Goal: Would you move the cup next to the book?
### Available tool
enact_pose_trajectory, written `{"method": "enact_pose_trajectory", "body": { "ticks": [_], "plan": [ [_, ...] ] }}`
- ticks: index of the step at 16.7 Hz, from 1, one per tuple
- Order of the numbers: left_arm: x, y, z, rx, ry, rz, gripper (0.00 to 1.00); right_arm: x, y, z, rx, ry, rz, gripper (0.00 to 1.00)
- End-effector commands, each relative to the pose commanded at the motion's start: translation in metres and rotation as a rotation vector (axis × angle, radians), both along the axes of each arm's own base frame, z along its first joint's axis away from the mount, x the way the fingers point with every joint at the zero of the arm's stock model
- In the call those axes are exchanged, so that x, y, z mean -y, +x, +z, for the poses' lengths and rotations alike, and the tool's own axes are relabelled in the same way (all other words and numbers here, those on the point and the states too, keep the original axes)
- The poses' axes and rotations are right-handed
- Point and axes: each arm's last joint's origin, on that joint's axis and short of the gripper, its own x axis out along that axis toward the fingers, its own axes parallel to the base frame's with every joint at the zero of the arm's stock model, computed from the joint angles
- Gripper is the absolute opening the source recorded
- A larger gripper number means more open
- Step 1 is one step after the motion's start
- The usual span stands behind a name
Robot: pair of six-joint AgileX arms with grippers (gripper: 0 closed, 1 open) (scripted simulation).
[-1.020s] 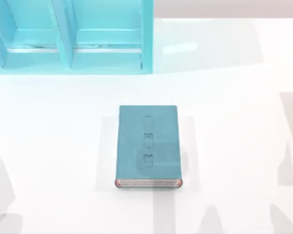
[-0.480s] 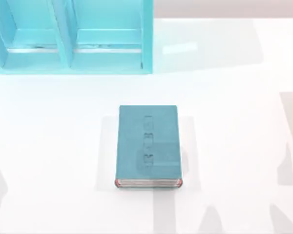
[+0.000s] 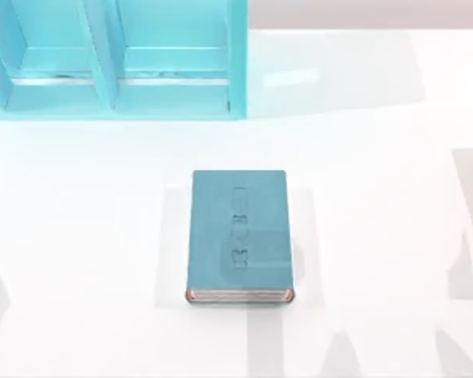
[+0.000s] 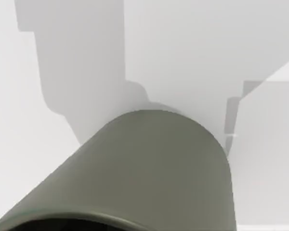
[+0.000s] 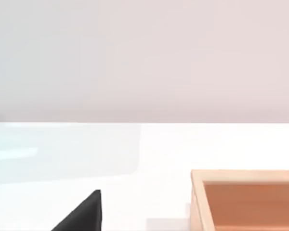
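Looking down from the top: teal-blue book (image 3: 240, 236) lying flat near the middle of the white bench (image 3: 378, 197), cover up, pale page edges with the reddish trim facing the near side. Lots of bare bench all round it, wide open strips on the left and on the right, and a decent gap behind before reaching the light-blue shelf unit (image 3: 114, 59) parked at the far left corner (two open bays, front edge well apart from the book). Only grey shadows at the left and right borders of that view. Over on the left wrist view: olive-grey cup (image 4: 149, 173) right up against the camera, matte tapered wall filling the lower part, dark rim line just peeking at the edge, so close to the left hand, though can't tell from this whether the fingers are clamped on it or apart. Plain white surface behind the cup with blocky shadows, plus a pale boxy corner (image 4: 269, 144) off to one side. Right wrist view: flat bench edge against a pale wall, an open wooden box (image 5: 245, 199) with a tan rim and orange-brown inside, and a black wedge (image 5: 82, 214) poking in nearby (not sure what that is). Can't tell the right hand's state either.
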Motion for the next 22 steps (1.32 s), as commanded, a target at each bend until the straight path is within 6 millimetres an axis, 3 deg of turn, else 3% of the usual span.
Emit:
{"method": "enact_pose_trajectory", "body": {
  "ticks": [11,22],
  "plan": [
    [0.0000,0.0000,0.0000,0.000,0.000,0.000,0.02,0.0000,0.0000,0.0000,0.000,0.000,0.000,1.00],
    [-0.0005,0.0004,0.0047,0.001,0.001,-0.001,0.00,0.0000,0.0000,0.0000,0.000,0.000,0.000,1.00]
  ]
}}
